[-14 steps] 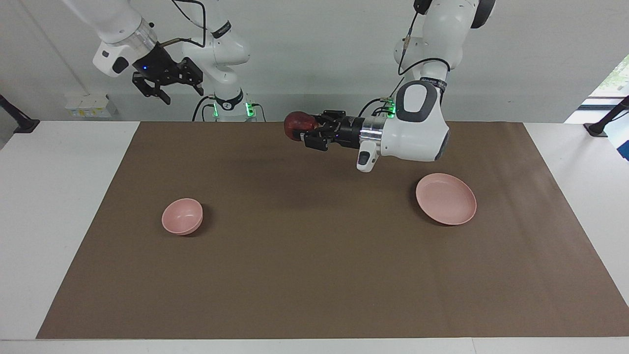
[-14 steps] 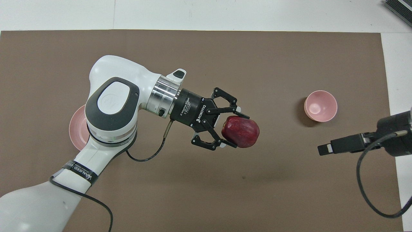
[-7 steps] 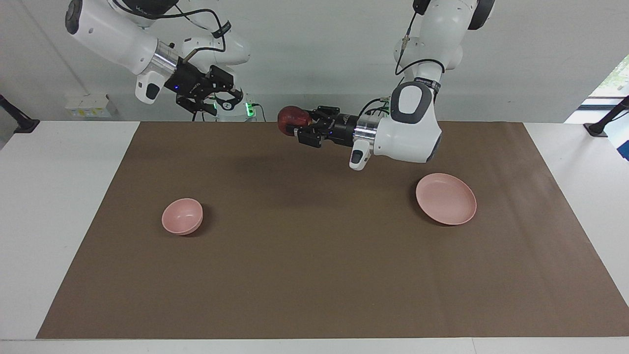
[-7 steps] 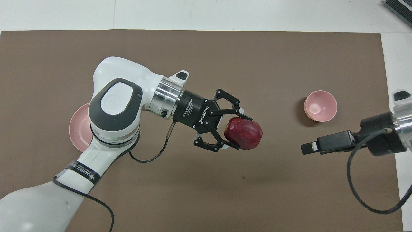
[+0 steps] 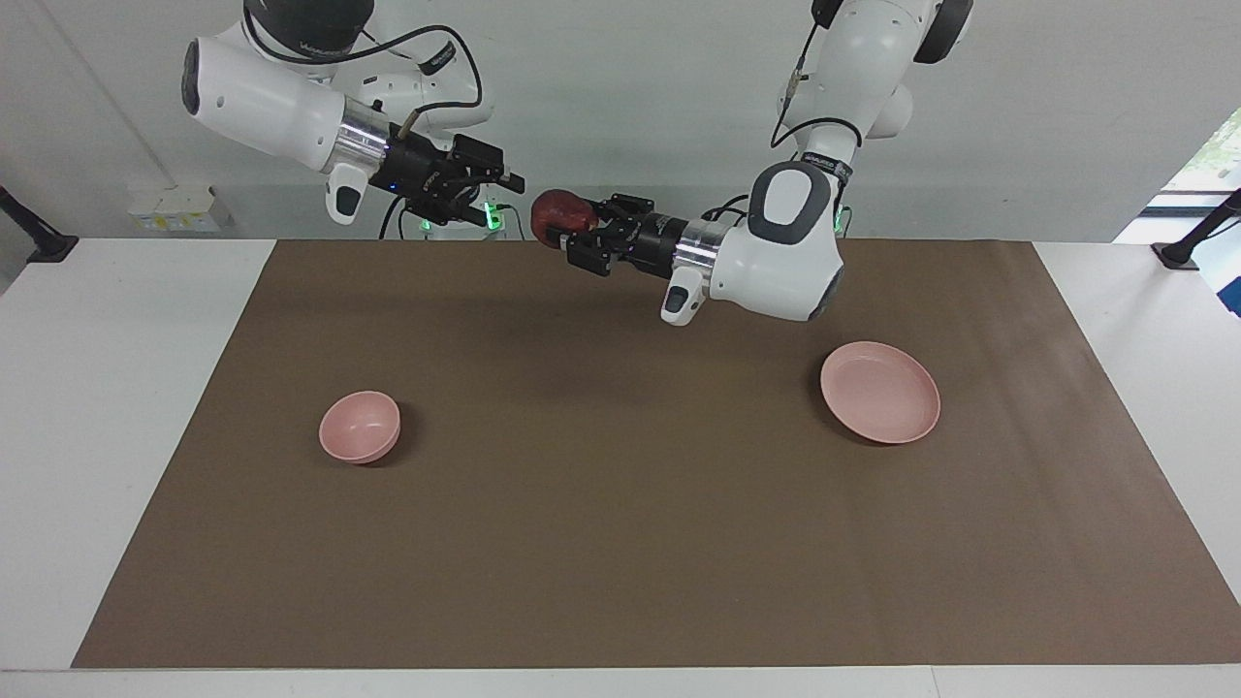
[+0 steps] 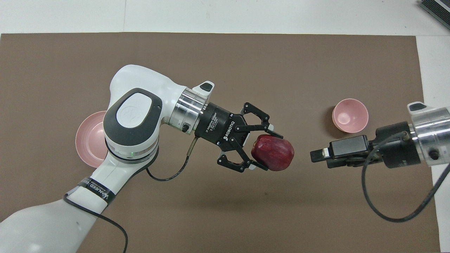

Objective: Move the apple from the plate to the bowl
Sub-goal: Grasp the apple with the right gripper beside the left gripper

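My left gripper (image 5: 560,225) is shut on the dark red apple (image 5: 555,215) and holds it out sideways, high over the mat's middle, as the overhead view (image 6: 272,152) shows with the apple (image 6: 276,154). My right gripper (image 5: 504,201) is open, also raised, and points at the apple with a short gap between them; in the overhead view (image 6: 313,156) it is seen edge-on. The pink plate (image 5: 880,393) lies empty toward the left arm's end, half hidden under the left arm in the overhead view (image 6: 86,140). The small pink bowl (image 5: 360,426) stands empty toward the right arm's end (image 6: 350,115).
A brown mat (image 5: 620,543) covers most of the white table (image 5: 107,407). A dark object (image 6: 436,10) lies at the table's corner farthest from the robots at the right arm's end. A cable (image 6: 383,207) hangs from the right wrist.
My right arm has swung in toward the apple until its gripper nearly meets it. My left gripper has carried the apple a little farther toward the right arm's end.
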### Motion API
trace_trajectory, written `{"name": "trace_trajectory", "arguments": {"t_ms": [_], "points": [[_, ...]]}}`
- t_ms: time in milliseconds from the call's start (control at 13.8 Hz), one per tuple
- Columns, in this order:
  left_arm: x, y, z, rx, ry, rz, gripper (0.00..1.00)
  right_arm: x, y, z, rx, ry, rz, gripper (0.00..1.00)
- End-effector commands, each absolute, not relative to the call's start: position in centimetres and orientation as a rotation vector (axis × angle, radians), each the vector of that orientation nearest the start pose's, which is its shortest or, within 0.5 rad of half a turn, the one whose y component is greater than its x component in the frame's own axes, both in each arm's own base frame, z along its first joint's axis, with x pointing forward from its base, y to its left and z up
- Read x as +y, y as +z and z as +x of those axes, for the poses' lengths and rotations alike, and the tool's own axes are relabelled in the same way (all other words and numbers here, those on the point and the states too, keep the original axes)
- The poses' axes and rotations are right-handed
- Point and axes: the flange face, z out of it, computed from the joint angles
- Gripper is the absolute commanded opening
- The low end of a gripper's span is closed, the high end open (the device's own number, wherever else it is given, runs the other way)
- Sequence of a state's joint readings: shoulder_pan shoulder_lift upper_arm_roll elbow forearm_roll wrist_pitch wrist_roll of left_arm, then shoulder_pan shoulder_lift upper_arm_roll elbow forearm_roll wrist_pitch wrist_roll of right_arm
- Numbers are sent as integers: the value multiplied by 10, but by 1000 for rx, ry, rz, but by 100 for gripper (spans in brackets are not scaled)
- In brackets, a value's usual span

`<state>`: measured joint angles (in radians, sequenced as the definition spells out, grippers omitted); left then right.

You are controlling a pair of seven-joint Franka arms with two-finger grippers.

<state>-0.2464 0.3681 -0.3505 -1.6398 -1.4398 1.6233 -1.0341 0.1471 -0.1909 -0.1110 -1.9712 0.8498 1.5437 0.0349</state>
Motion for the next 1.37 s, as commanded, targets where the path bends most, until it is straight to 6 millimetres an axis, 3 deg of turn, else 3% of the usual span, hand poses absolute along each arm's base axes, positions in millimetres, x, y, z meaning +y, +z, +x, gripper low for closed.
{"name": "trace_trajectory", "arguments": {"t_ms": [0, 289, 796, 1302], "points": [[-434, 492, 495, 680, -1544, 1635, 0, 98, 570, 460, 119, 308, -2227, 100], [-455, 495, 477, 607, -1543, 1645, 0, 104, 573, 457, 139, 338, -2206, 100], [-469, 495, 463, 582, -1558, 1662, 0, 108, 574, 446, 139, 428, -2195, 100], [-488, 498, 443, 553, -1576, 1687, 0, 96, 573, 439, 128, 507, -2181, 100]]}}
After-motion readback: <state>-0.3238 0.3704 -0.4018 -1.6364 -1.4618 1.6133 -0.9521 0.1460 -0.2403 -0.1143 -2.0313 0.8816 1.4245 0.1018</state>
